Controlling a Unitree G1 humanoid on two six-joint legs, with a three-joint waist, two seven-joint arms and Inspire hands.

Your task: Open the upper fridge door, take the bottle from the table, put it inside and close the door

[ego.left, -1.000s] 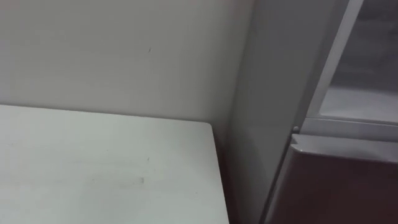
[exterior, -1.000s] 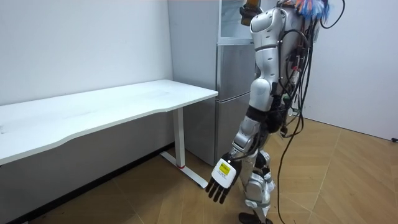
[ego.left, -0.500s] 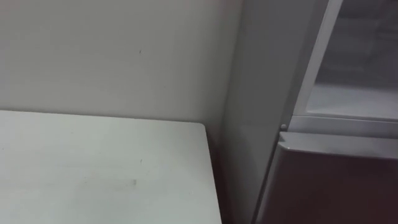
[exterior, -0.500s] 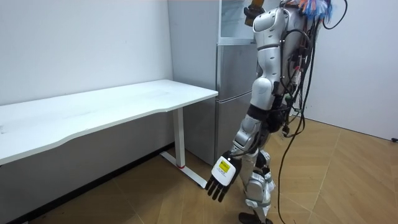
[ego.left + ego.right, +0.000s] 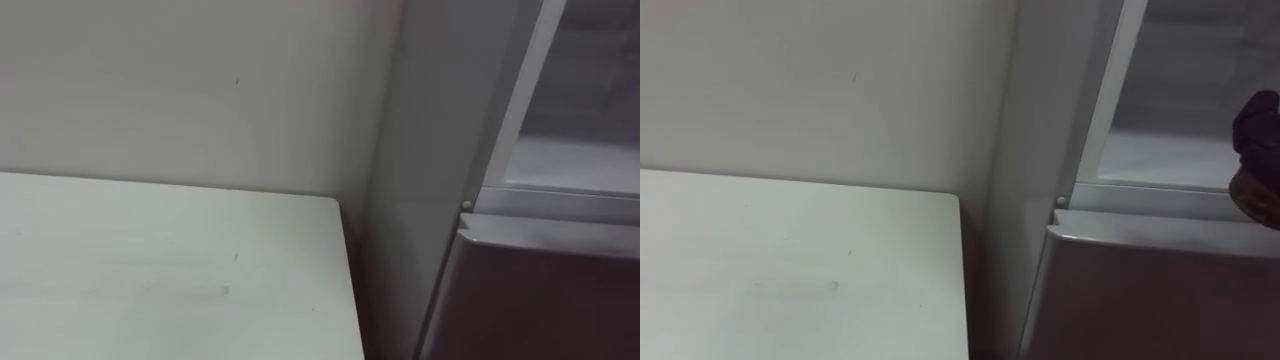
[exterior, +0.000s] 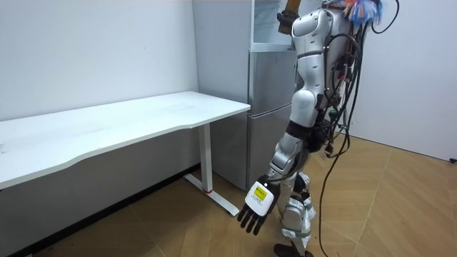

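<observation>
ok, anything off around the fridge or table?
Nothing stands out. The fridge is upright with its upper compartment open, the table shows no spill or damage, and the left hand hangs open.

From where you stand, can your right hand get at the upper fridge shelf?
Probably yes. The upper fridge compartment stands open, and the right hand is raised at its opening with nothing seen between it and the shelf. The left hand hangs open by the leg.
</observation>
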